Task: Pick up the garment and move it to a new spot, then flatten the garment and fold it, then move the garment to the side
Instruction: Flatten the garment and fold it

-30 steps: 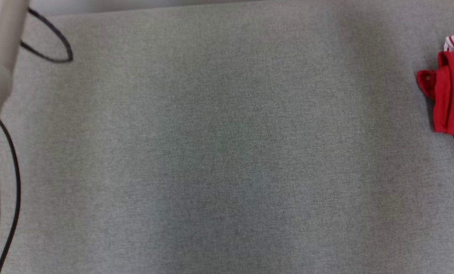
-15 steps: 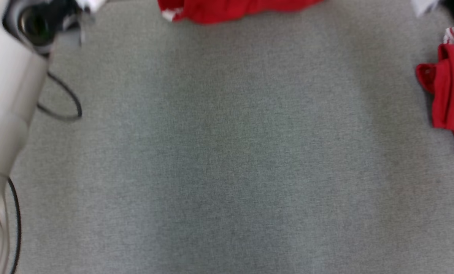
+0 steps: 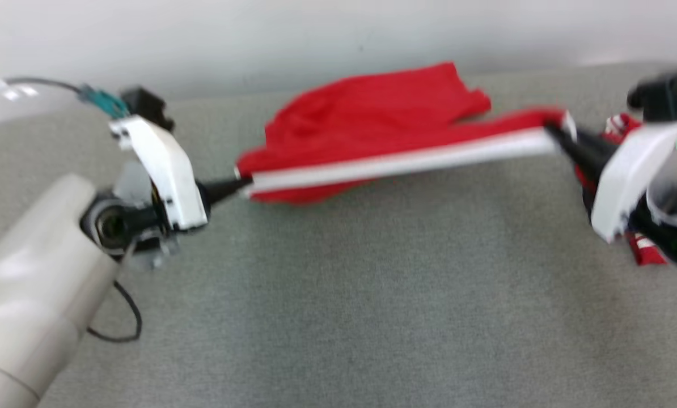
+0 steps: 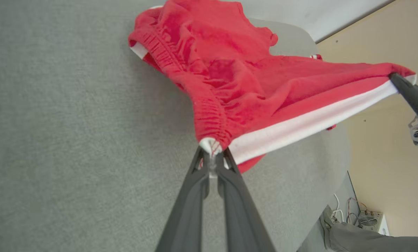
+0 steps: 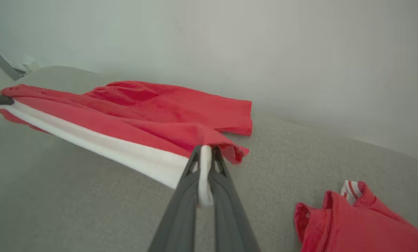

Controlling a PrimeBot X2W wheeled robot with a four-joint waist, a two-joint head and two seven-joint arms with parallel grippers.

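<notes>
Left pincer [image 4: 212, 160] and right pincer [image 5: 204, 151] clamp the soft red, white-striped fleece garment [image 3: 372, 107] taut. A crumpled red cloth [image 5: 352, 224] is cut off.

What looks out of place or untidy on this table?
Nothing looks damaged. The red shorts are not flat: the left gripper and right gripper hold the white-striped edge taut, while the rest lies bunched on the table. A second red garment sits crumpled near the right gripper; a black cable loops beside the left arm.
</notes>
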